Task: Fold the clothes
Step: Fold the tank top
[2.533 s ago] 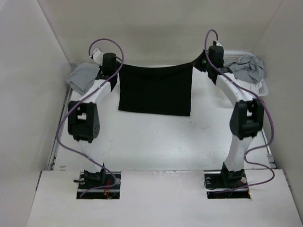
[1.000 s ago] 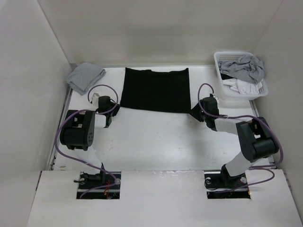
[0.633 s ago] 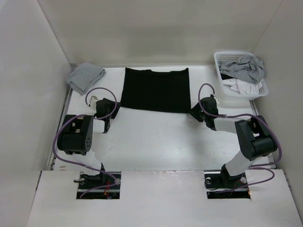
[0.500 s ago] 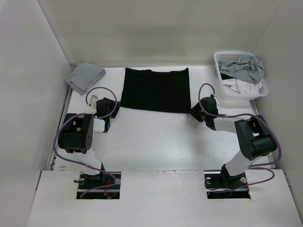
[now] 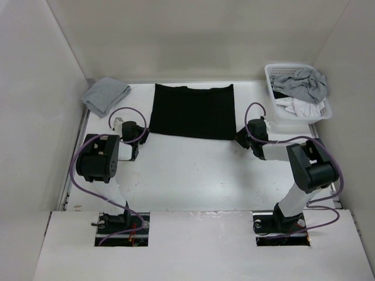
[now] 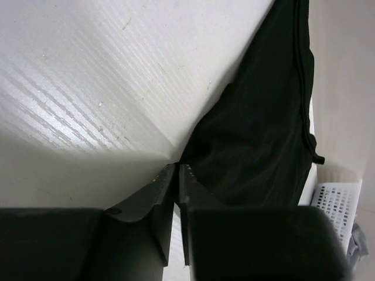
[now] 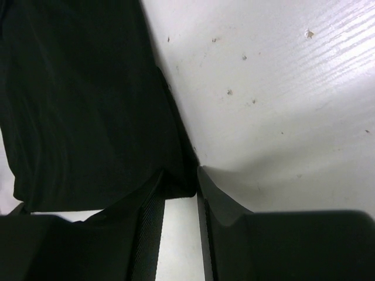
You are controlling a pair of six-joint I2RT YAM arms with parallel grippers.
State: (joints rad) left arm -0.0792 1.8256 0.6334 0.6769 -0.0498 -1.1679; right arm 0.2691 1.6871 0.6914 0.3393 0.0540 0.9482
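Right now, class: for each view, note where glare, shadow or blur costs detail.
Top external: even light, yet the black garment reads flat. Left wrist: glare streaks the table; left gripper blurred, shadowed. Right wrist: right gripper soft-edged, dark.

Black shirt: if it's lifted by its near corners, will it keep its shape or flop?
Probably floppy: the black shirt lies flat against the table with soft wrinkles in the left wrist view, so it would likely sag between lifted corners. It looks thin, so likely light. Pushed, it would probably bunch rather than slide whole.
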